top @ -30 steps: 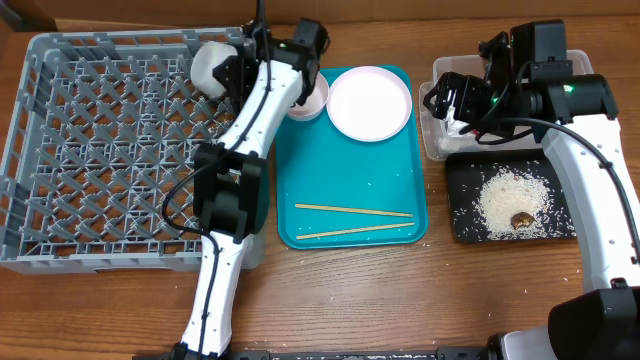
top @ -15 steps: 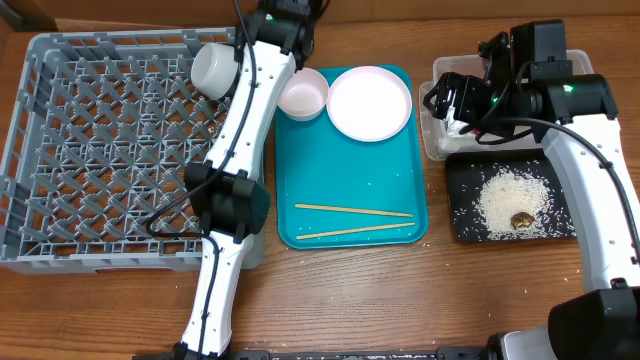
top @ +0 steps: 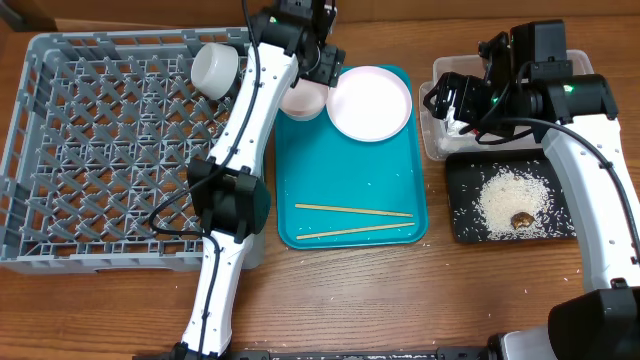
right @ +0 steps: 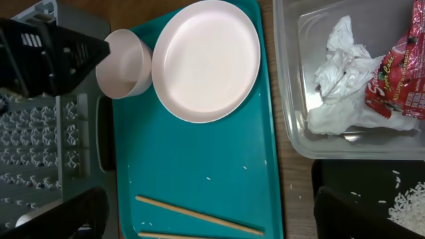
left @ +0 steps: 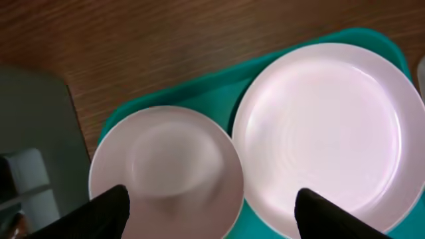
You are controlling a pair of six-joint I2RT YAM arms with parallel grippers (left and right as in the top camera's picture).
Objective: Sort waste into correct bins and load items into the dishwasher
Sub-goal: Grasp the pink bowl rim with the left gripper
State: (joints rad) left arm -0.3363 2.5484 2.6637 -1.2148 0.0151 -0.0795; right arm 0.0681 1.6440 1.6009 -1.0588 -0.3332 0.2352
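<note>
Back from the far edge of the table, the left gripper now hangs over the pinkish-white bowl, its jaws spread and empty. Just beside the bowl on the teal tray lies the plate. The white cup sits in the grey rack. The right gripper, also spread, hovers near the clear tub, which holds the napkin and wrapper.
</note>
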